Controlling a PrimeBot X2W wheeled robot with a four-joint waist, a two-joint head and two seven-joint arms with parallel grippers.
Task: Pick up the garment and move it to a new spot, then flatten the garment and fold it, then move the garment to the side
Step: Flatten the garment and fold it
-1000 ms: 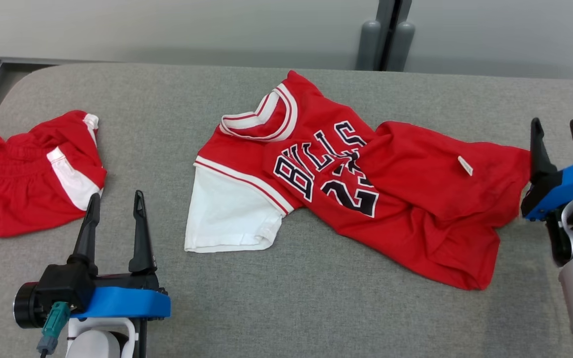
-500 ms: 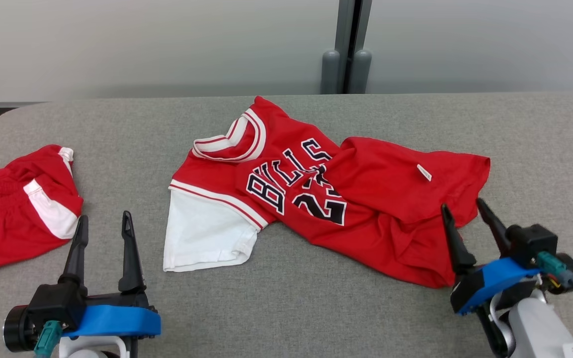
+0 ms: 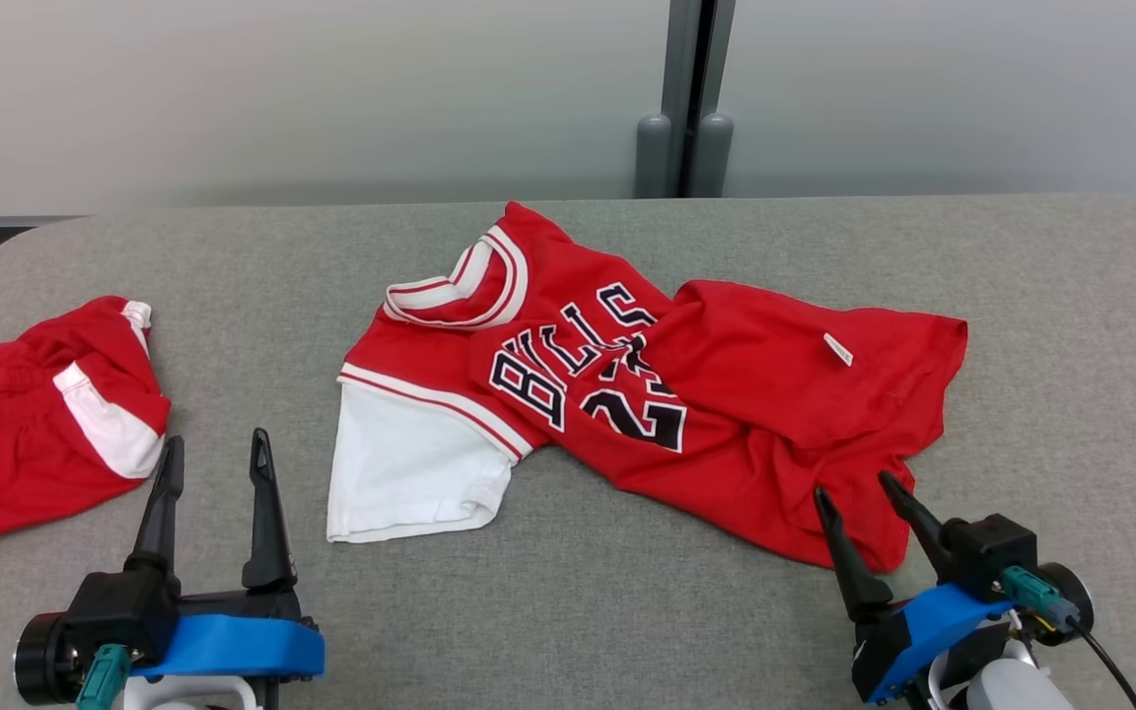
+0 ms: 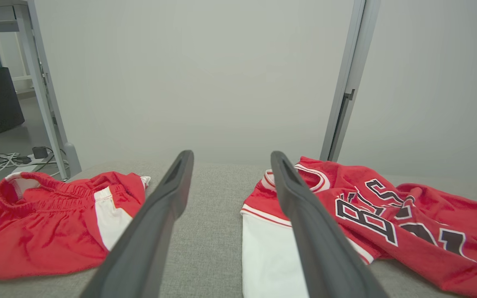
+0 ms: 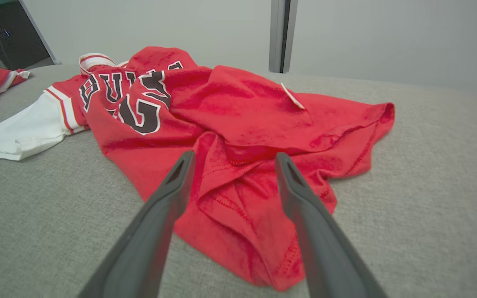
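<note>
Grey upholstery (image 3: pixel 578 611) lies under both wide-open, empty grippers nearest, left gripper (image 3: pixel 215 441) over bare cloth, right gripper (image 3: pixel 852 485) over the near hem of the crumpled red jersey (image 3: pixel 726 394) (lettering up), which sprawls mid-surface beyond.

two red garments lie on one grey table (image 3: pixel 627 611): one jersey (image 3: pixel 726 414), its hem right at the tips of the right gripper (image 3: pixel 854 485), and one pair of shorts (image 3: pixel 26 444), off to the left of the left gripper (image 3: pixel 213 449). two grippers, each with two dark fingers (image 3: pixel 267 513), four in all. the jersey shows one white sleeve (image 3: pixel 410 473) and one small white tag (image 3: pixel 837 349). two rounded grey posts (image 3: pixel 654 156) stand well beyond both grippers.
</note>
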